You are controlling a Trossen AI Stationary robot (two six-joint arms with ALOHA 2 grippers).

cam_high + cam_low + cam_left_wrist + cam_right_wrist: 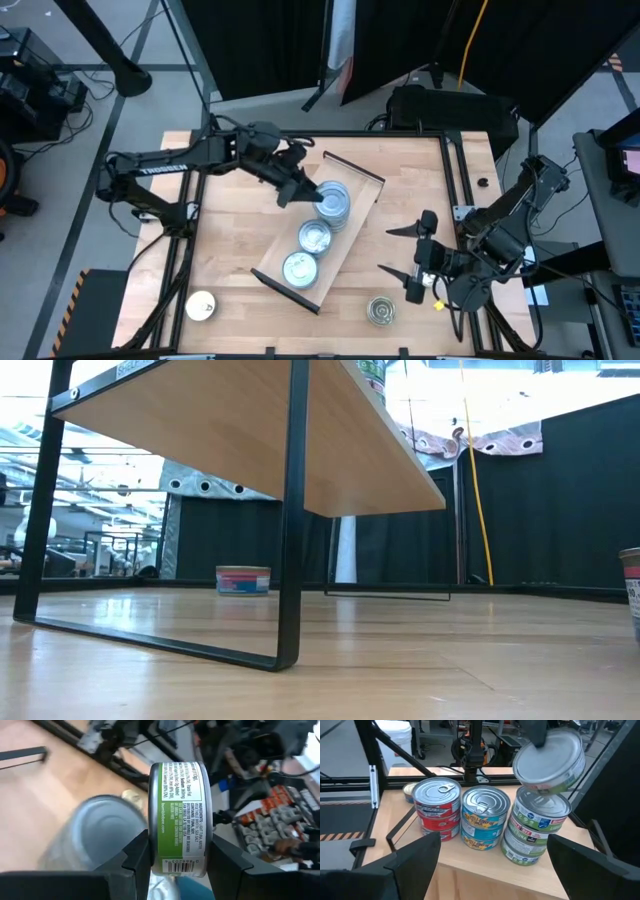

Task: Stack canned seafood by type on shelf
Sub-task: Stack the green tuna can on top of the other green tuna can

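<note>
The wooden shelf [273, 262] lies slantwise in the middle of the table. Three stacks of tins stand on it: red [437, 807], blue and yellow [485, 817], green [535, 827]. My left gripper [310, 192] is shut on a green-labelled tin [550, 762], which hangs tilted just above the green stack at the shelf's far end. My right gripper [400, 252] stands open at the table's right side, facing the stacks, with nothing between its fingers. My left gripper pinches the green-labelled tin across its two flat faces, one finger [140, 855] on each, so the label wall [177, 815] faces the wrist camera. The fingers come from the table's left, slanting slightly down. The tin is lifted clear and tilted over the green stack's top tin [100, 835].
A loose tin [200, 306] sits at the table's near left corner and another [381, 311] near the front edge on the right. In the low view, the shelf's dark leg frame [290, 560] stands close, with a tin [243, 580] behind it.
</note>
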